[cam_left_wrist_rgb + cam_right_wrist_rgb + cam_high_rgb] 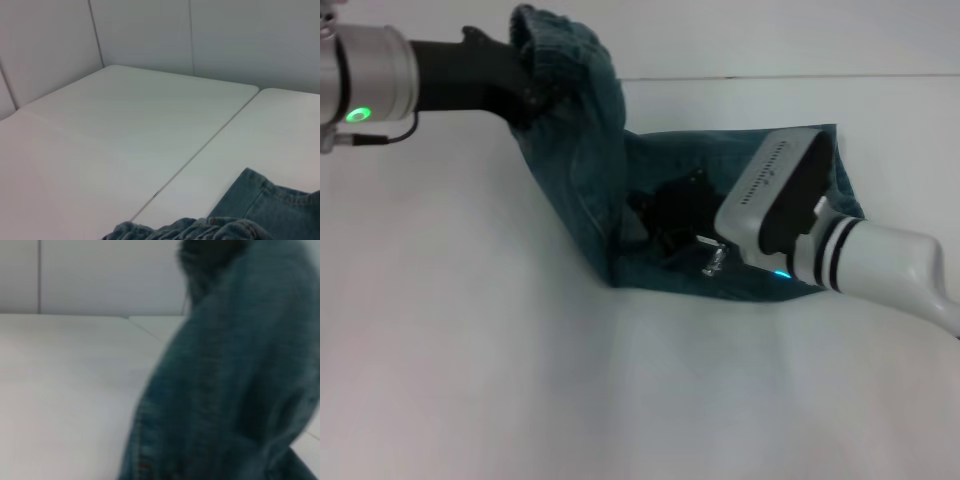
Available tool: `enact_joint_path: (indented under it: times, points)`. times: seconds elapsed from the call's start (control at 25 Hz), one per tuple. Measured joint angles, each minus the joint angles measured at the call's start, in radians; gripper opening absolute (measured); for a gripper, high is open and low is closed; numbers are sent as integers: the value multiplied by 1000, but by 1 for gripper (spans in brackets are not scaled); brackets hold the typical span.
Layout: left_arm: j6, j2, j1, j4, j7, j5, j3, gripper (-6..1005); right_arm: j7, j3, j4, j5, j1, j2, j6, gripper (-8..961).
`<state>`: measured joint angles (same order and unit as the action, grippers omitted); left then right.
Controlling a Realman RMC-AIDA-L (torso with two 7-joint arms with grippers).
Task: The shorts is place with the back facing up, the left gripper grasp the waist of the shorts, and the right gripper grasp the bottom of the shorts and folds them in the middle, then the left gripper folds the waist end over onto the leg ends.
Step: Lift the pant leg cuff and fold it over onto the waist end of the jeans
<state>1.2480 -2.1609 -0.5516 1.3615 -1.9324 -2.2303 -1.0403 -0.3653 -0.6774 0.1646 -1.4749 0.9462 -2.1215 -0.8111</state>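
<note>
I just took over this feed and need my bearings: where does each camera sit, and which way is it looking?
Head view: from the robot's head, forward and down at the table; the left pincer lifts the waist of the shorts, and the right pincer rests low on the denim, both arms showing.
Left wrist view: from the left wrist, across the table toward the walls; none of the robot shows.
Right wrist view: from the right wrist, close against hanging denim; none of the robot shows.
Shared: all three show the shorts and the table.
</note>
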Motion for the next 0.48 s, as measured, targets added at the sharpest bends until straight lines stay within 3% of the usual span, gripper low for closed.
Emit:
enact_joint_path:
  times: [0.24, 0.48]
  points:
    - [-2, 0, -58, 6, -62, -25, -31, 111, -7, 88, 43, -154, 57, 0, 54, -1]
    - [-8, -1, -85, 8, -77, -27, -79, 110, -7, 230, 55, -337, 60, 0, 54, -1]
